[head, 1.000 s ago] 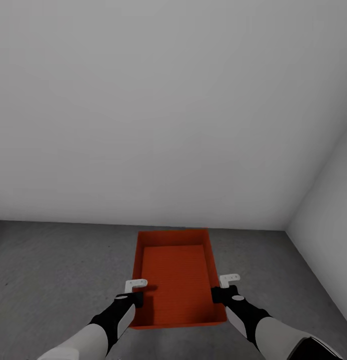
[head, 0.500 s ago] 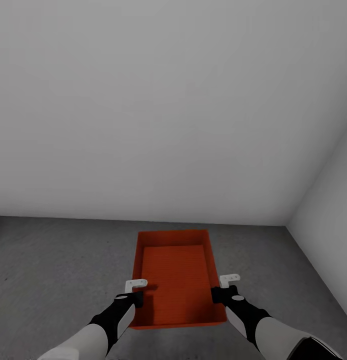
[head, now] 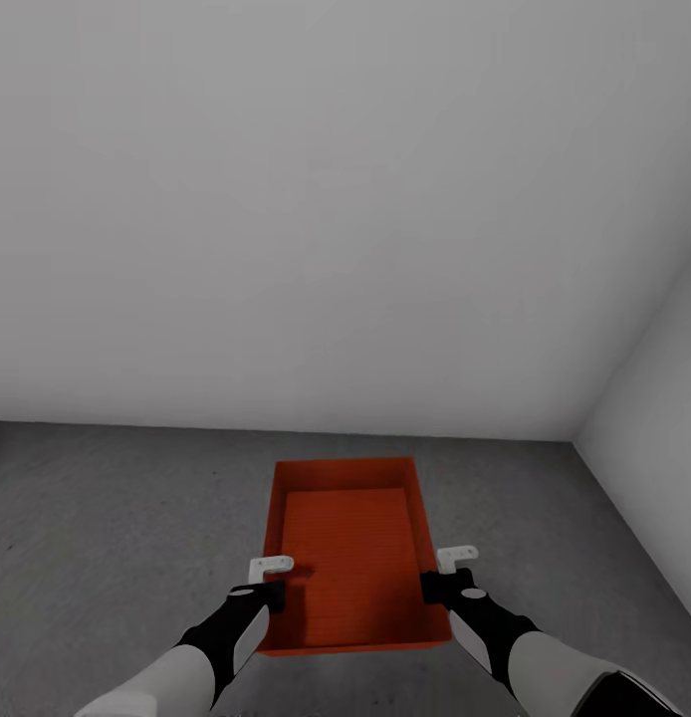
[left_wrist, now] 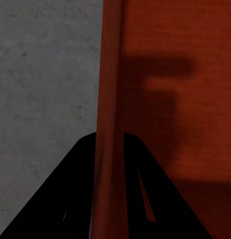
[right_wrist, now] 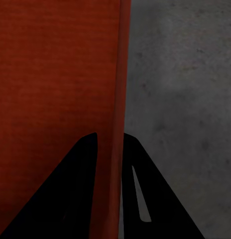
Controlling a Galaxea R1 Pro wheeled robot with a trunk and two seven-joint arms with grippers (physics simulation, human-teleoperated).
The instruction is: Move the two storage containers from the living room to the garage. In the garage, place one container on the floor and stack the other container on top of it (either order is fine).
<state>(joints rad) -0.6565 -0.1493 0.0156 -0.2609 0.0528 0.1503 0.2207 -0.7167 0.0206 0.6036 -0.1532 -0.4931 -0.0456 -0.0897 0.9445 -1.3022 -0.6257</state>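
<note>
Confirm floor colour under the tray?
Dark grey, mottled concrete floor around the orange-red tray; head view shows it best.

- Plain pale grey wall [head: 326, 209] ahead, evenly lit.
- A second pale wall [head: 656, 468] meets it at right.
- Dark grey mottled concrete floor [head: 116, 518] below.

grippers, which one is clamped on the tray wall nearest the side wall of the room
The right gripper: its fingers straddle the storage container wall facing the side wall. The left gripper pinches the opposite one.
</note>
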